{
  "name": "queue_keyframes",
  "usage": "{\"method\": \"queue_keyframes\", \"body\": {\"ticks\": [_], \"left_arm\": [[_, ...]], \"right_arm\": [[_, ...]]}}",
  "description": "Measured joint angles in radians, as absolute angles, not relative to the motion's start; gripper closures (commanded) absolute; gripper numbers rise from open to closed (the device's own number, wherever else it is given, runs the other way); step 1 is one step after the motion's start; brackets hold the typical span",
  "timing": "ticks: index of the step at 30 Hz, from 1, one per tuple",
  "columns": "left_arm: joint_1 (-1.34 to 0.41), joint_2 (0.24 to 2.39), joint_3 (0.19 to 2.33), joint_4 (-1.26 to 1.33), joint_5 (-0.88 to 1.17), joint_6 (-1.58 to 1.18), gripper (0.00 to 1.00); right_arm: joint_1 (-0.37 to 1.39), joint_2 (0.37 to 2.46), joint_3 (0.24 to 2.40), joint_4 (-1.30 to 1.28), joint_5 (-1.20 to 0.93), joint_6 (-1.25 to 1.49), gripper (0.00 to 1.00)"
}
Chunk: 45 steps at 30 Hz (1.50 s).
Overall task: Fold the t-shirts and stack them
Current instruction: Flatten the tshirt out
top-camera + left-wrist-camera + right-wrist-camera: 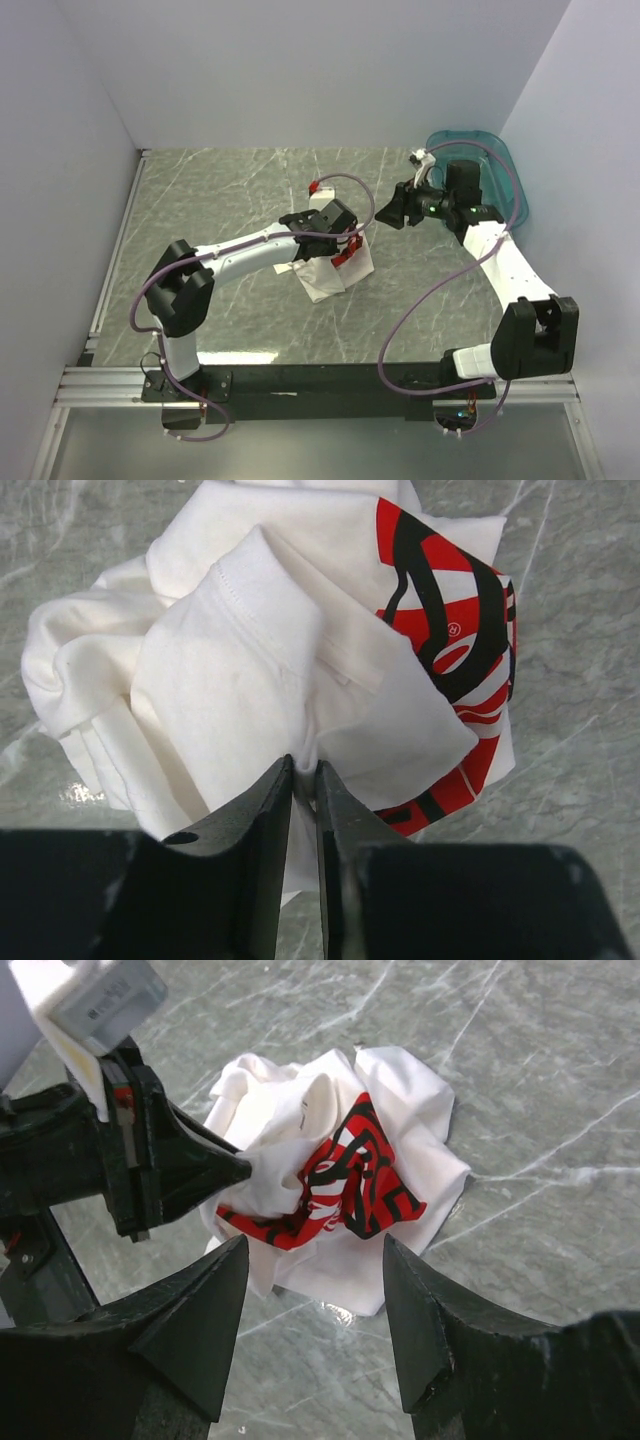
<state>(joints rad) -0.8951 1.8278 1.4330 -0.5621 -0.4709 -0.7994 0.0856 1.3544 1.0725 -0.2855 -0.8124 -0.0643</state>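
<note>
A white t-shirt [330, 270] with a red print lies crumpled on the marble table near the middle. It also shows in the left wrist view [250, 670] and the right wrist view [340, 1180]. My left gripper [335, 228] is shut on a fold of the white cloth [305, 775], which is pinched between the two fingers. My right gripper [392, 208] is open and empty, raised to the right of the shirt and pointed at it; its fingertips [235, 1260] frame the shirt in the right wrist view.
A teal plastic basin [505, 165] stands at the back right corner, behind the right arm. The left arm's wrist [120, 1150] shows at the left of the right wrist view. Walls close in on both sides.
</note>
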Motion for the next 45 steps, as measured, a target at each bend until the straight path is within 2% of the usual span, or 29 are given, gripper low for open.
{"method": "queue_keyframes", "body": {"ticks": [2, 3, 4, 7, 13, 19, 26, 37, 40, 45], "left_arm": [[-0.896, 1.828, 1.433, -0.566, -0.477, -0.792, 0.82], [-0.896, 1.828, 1.433, -0.567, -0.479, -0.783, 0.98], [-0.896, 1.828, 1.434, -0.566, -0.484, -0.785, 1.00], [-0.897, 1.823, 1.434, -0.566, -0.503, -0.764, 1.00], [-0.903, 1.681, 1.406, -0.554, -0.511, -0.700, 1.00], [-0.902, 1.498, 1.419, -0.519, -0.477, -0.620, 1.00], [-0.856, 1.430, 1.438, -0.529, -0.455, -0.531, 1.00], [-0.315, 1.411, 1.654, -0.466, -0.199, -0.451, 1.00], [-0.250, 1.427, 1.721, -0.422, -0.135, -0.468, 1.00], [-0.237, 1.455, 1.780, -0.368, -0.031, -0.484, 1.00]], "right_arm": [[0.086, 1.375, 1.074, -0.297, -0.818, -0.075, 0.38], [0.086, 1.389, 1.076, -0.307, -0.821, -0.082, 0.38], [0.086, 1.405, 1.079, -0.320, -0.822, -0.090, 0.39], [0.088, 1.473, 1.097, -0.365, -0.819, -0.115, 0.44], [0.105, 1.607, 1.133, -0.434, -0.773, -0.143, 0.44], [0.183, 1.658, 1.146, -0.471, -0.697, -0.157, 0.45], [0.183, 1.647, 1.148, -0.485, -0.676, -0.183, 0.44], [0.137, 1.566, 1.148, -0.485, -0.705, -0.204, 0.44], [0.137, 1.565, 1.148, -0.485, -0.727, -0.212, 0.44], [0.157, 1.556, 1.145, -0.494, -0.800, -0.257, 0.44]]}}
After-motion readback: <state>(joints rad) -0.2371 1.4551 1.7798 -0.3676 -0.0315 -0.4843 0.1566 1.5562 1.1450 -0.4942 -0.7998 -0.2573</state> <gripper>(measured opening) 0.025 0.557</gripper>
